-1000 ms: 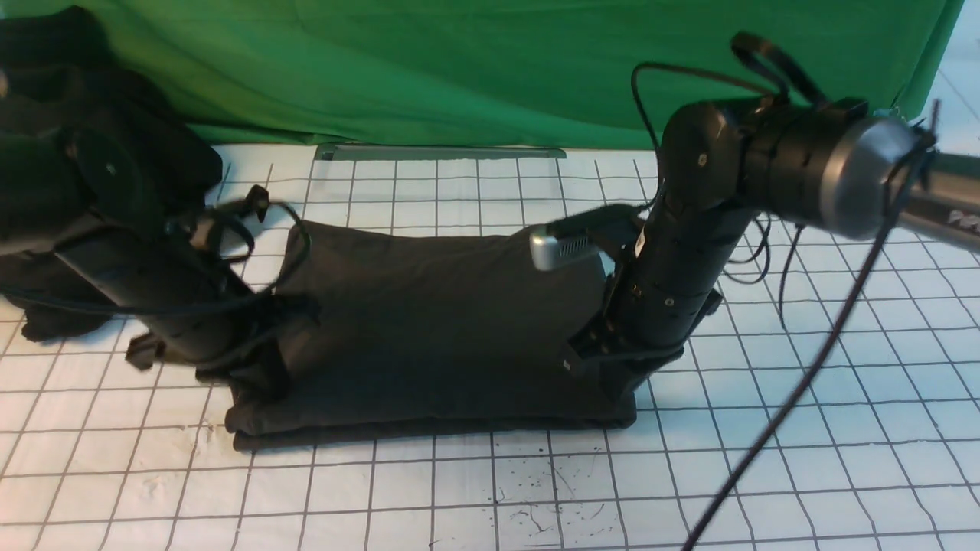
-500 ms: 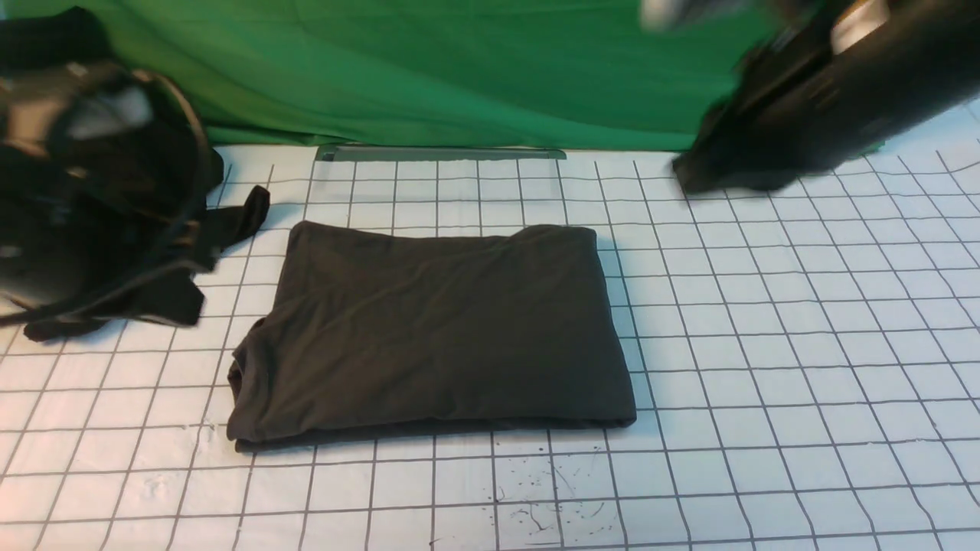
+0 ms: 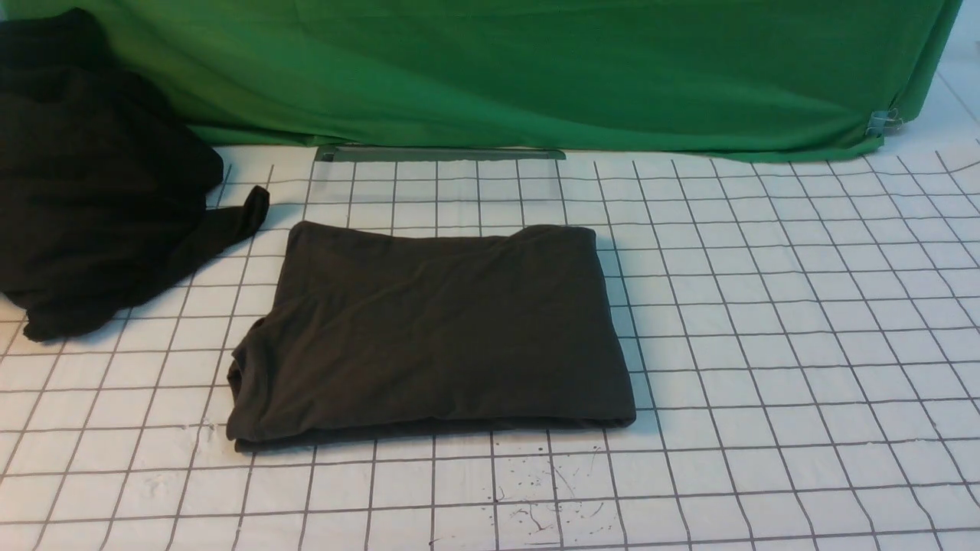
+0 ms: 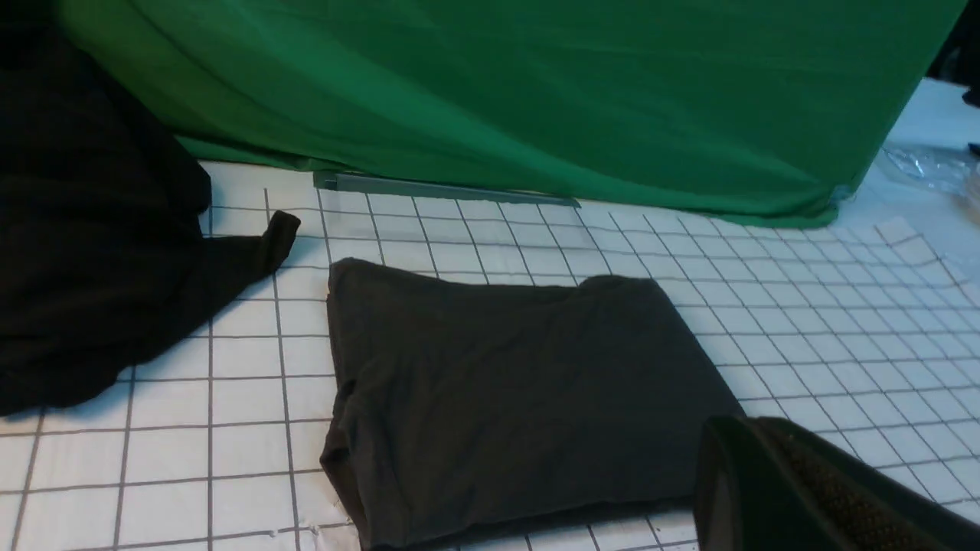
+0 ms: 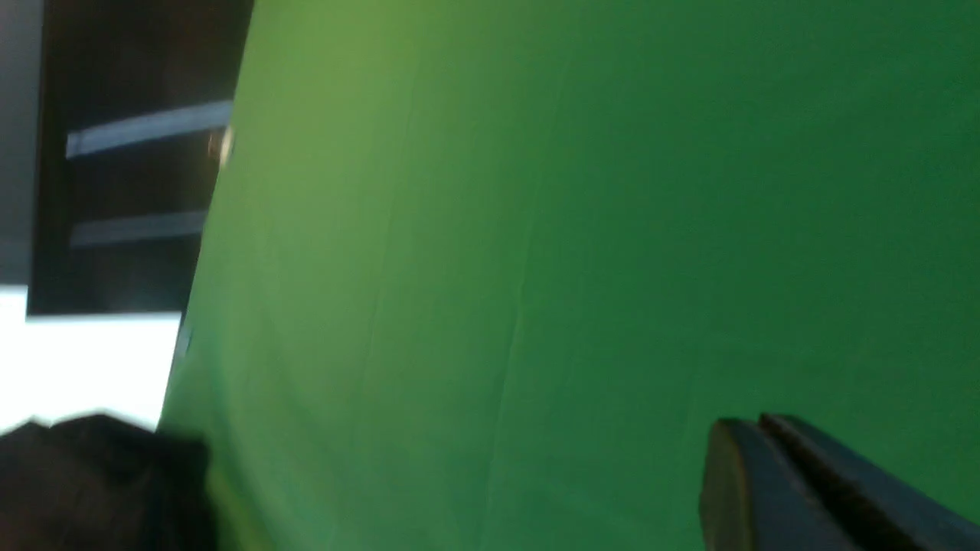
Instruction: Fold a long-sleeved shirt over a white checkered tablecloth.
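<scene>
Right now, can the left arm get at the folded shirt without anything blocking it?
Probably yes. The folded shirt lies alone on the checkered tablecloth, the black cloth heap sits apart from it, and the left hand is shut and empty.

Green cloth (image 3: pixel 536 69) hangs as a backdrop across the whole far side, wrinkled, its bottom hem lying on the table. Small metal clip (image 3: pixel 884 121) at its far-right lower corner. Black cloth heap (image 3: pixel 92 184) at far left, shapeless, bunched against the green cloth, one narrow flap (image 3: pixel 237 218) sticking out to the right. Grey flat strip (image 3: pixel 440 153) lies along the foot of the green cloth, around the centre. Dark specks and scribbled marks (image 3: pixel 543 497) near centre on the surface. Left wrist view shows crinkled clear plastic (image 4: pixel 922 164) at far right past the backdrop. Right wrist view: mostly green cloth, dark panel with pale bars (image 5: pixel 138 153) beside it, blurred.
</scene>
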`<act>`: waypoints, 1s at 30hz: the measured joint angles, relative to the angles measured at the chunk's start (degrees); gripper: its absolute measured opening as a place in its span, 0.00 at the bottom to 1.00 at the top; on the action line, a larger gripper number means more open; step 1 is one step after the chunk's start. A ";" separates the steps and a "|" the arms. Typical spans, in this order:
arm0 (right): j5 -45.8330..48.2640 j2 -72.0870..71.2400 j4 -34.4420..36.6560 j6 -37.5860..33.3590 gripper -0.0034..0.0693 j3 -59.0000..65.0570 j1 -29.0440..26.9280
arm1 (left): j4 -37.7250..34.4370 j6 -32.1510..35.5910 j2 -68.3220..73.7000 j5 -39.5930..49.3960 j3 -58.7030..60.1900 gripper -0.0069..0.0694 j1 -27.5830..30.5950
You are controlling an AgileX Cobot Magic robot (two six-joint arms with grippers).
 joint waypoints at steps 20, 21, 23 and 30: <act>-11.62 -13.14 -0.04 0.00 0.16 12.21 0.00 | -2.84 4.40 -1.41 -5.95 9.48 0.09 0.00; -11.62 -13.14 -0.04 0.00 0.16 12.21 0.00 | -2.84 4.72 -1.41 -5.95 9.48 0.09 0.00; -11.62 -13.14 -0.04 0.00 0.17 12.21 0.00 | -2.84 4.85 -1.41 -5.99 9.48 0.09 0.00; -11.62 -13.14 -0.04 0.05 0.20 12.21 0.00 | -2.84 5.20 -1.41 -6.23 9.48 0.09 0.00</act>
